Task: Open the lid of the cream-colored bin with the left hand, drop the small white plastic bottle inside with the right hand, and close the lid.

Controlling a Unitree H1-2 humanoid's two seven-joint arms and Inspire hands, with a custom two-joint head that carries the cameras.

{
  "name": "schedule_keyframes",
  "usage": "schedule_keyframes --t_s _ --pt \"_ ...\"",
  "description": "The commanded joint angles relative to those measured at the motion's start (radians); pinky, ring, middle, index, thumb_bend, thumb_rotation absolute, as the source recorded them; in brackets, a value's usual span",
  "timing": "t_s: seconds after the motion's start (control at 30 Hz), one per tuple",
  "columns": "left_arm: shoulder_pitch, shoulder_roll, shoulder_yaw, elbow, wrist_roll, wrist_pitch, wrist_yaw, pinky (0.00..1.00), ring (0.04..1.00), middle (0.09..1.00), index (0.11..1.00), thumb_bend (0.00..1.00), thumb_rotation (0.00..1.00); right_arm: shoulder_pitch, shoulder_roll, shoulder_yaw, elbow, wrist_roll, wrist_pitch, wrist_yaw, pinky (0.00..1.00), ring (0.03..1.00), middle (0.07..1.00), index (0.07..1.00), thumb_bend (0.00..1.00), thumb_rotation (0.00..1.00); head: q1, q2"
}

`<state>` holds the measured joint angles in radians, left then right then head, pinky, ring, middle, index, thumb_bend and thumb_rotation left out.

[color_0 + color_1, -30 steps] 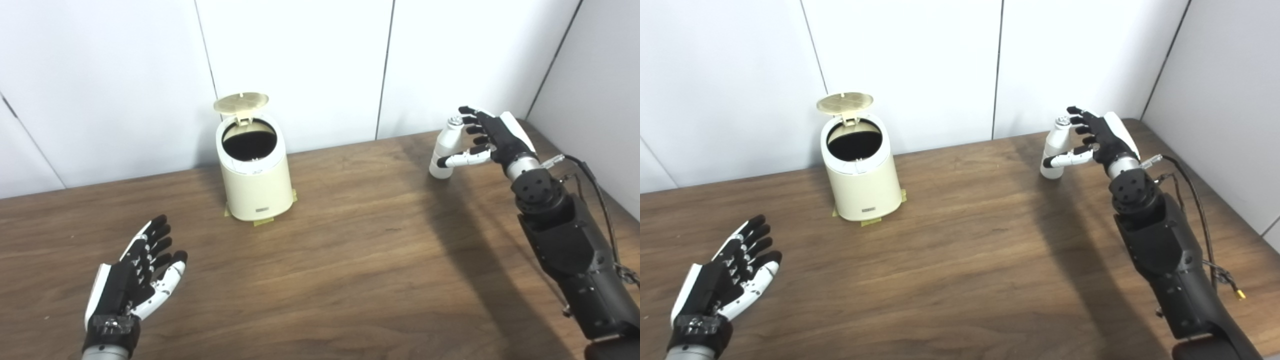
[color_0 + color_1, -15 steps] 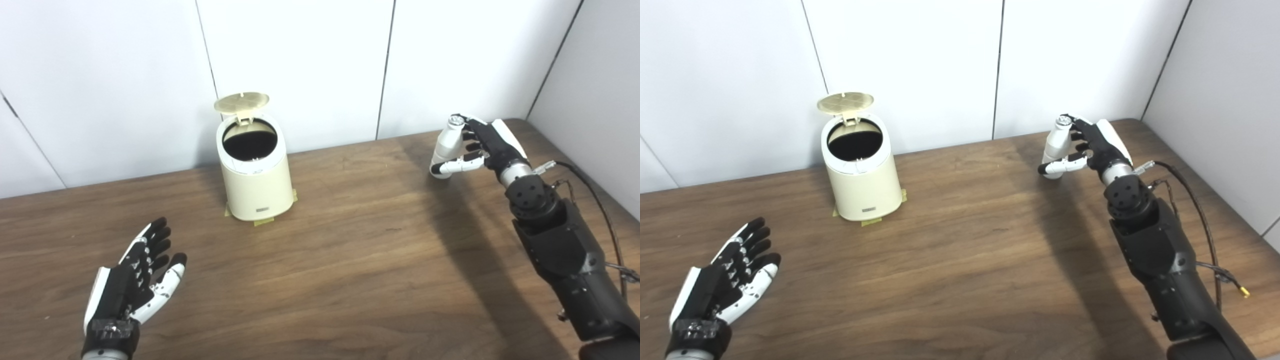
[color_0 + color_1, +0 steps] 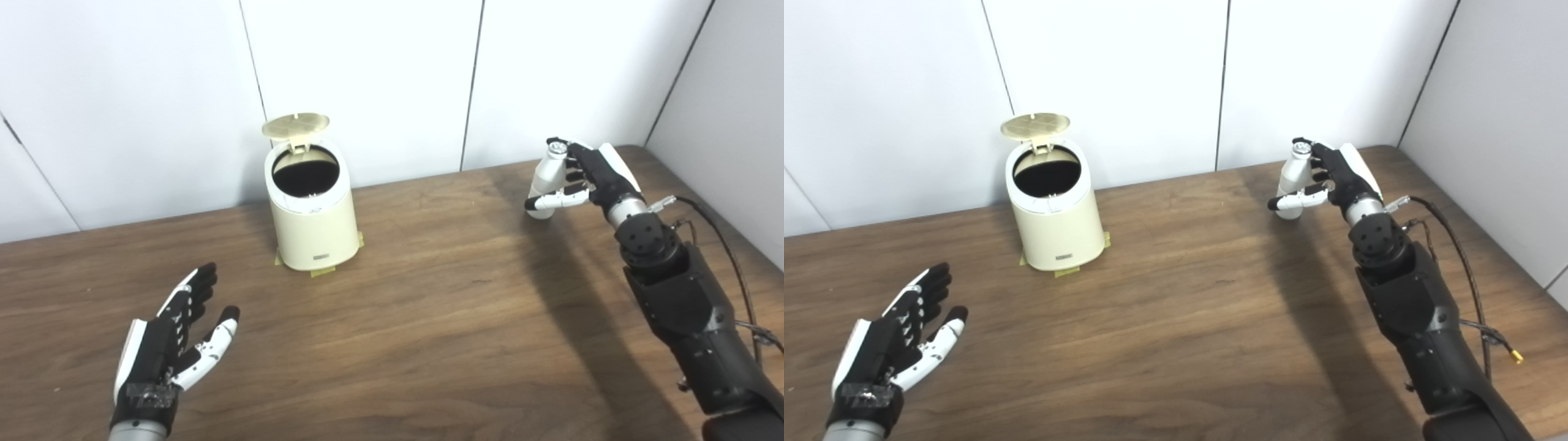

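The cream-colored bin (image 3: 315, 226) stands at the back of the table, left of centre, with its round lid (image 3: 296, 124) tipped up behind the dark opening. The small white plastic bottle (image 3: 547, 177) stands upright at the back right. My right hand (image 3: 591, 174) wraps it from the right, fingers behind the neck and thumb across the front of its body. My left hand (image 3: 174, 340) lies open, palm facing right, low over the near left of the table, well short of the bin and holding nothing.
The brown wooden table (image 3: 429, 318) stretches between the bin and the bottle. White wall panels close off the back and the right side. A thin cable (image 3: 1458, 245) runs along my right forearm. Yellow tape shows under the bin's base.
My right hand has moved in to the left around the bottle, and its fingers and thumb have closed on it. My left hand has shifted slightly right. The bin is unchanged.
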<state>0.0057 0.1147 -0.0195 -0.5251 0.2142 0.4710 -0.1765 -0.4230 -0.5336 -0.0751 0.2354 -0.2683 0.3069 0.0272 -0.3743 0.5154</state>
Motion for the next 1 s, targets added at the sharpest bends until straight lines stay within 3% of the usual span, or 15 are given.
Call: schedule_keyframes --t_s 0.0,0.27,0.43,0.47,0.53,0.57,0.67,0.87,0.97 --pt "-0.034 0.002 0.008 -0.018 0.011 -0.002 -0.013 0.94 0.926 0.912 0.921 0.33 0.21 -0.038 -0.022 -0.010 -0.020 -0.006 -0.037 -0.018 0.74 0.825 0.858 0.860 0.81 0.09 0.000 0.001" --pt "-0.028 0.001 0.034 -0.027 0.019 -0.002 -0.049 0.92 0.924 0.916 0.919 0.34 0.19 -0.052 -0.010 -0.001 0.000 -0.042 -0.023 -0.061 0.72 0.794 0.812 0.813 0.80 0.06 0.006 0.002" --pt "-0.028 -0.005 0.046 -0.032 0.011 -0.002 -0.060 0.92 0.922 0.914 0.915 0.33 0.18 -0.058 0.002 -0.001 0.041 -0.072 -0.066 -0.138 0.59 0.639 0.702 0.688 0.79 0.00 0.003 0.005" --pt "-0.027 -0.005 0.047 -0.032 0.013 -0.002 -0.062 0.92 0.922 0.913 0.916 0.34 0.20 -0.057 0.001 -0.001 0.055 -0.071 -0.085 -0.149 0.59 0.608 0.578 0.573 0.63 0.00 0.003 0.005" --pt "-0.026 -0.007 0.048 -0.035 0.018 -0.002 -0.065 0.92 0.920 0.911 0.916 0.34 0.22 -0.054 0.004 -0.008 0.072 -0.068 -0.115 -0.167 0.55 0.557 0.501 0.516 0.55 0.00 0.002 0.008" --pt "-0.025 -0.009 0.049 -0.038 0.019 -0.002 -0.066 0.92 0.924 0.912 0.916 0.34 0.22 -0.052 0.008 -0.013 0.078 -0.067 -0.124 -0.180 0.46 0.467 0.478 0.532 0.53 0.00 0.002 0.008" --pt "-0.023 -0.009 0.052 -0.039 0.016 -0.002 -0.070 0.94 0.931 0.918 0.922 0.34 0.23 -0.047 0.019 -0.017 0.092 -0.074 -0.139 -0.215 0.36 0.382 0.480 0.546 0.51 0.00 0.002 0.006" --pt "-0.014 -0.004 0.054 -0.043 0.028 -0.002 -0.079 0.93 0.922 0.910 0.924 0.34 0.23 -0.060 0.026 0.009 0.105 -0.100 -0.111 -0.230 0.36 0.379 0.486 0.520 0.51 0.00 -0.002 0.010" --pt "-0.012 -0.008 0.062 -0.050 0.026 -0.002 -0.085 0.93 0.925 0.912 0.928 0.35 0.24 -0.057 0.039 0.013 0.059 -0.098 -0.070 -0.216 0.34 0.373 0.482 0.520 0.52 0.00 0.000 0.012"
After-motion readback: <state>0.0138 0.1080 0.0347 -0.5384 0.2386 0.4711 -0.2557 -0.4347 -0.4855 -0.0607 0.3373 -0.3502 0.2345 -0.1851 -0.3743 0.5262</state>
